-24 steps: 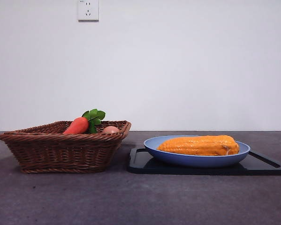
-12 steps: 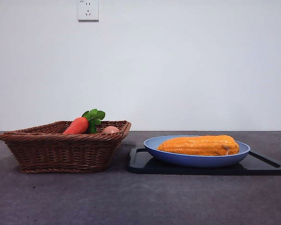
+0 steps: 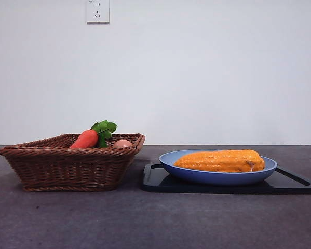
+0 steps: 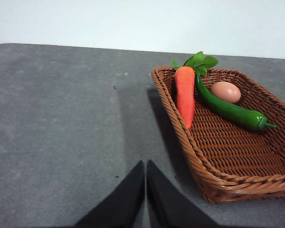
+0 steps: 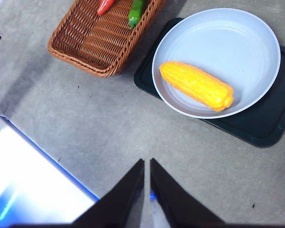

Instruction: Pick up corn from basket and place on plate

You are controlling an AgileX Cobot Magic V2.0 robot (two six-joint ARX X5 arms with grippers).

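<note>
The orange-yellow corn (image 3: 220, 161) (image 5: 196, 85) lies inside the blue plate (image 3: 171, 165) (image 5: 242, 38), to the right of the brown wicker basket (image 3: 67, 168) (image 4: 228, 156) (image 5: 92, 50). No arm shows in the front view. My left gripper (image 4: 145, 166) is shut and empty over bare table beside the basket. High above the table, my right gripper (image 5: 147, 164) is shut and empty, well short of the plate.
The plate rests on a flat black tray (image 3: 295, 182) (image 5: 266, 118). In the basket lie a carrot with green leaves (image 3: 85, 139) (image 4: 185, 95), a green pepper (image 4: 228, 110) and an egg (image 3: 122, 143) (image 4: 225, 91). The table's near edge (image 5: 47, 159) runs below the right gripper.
</note>
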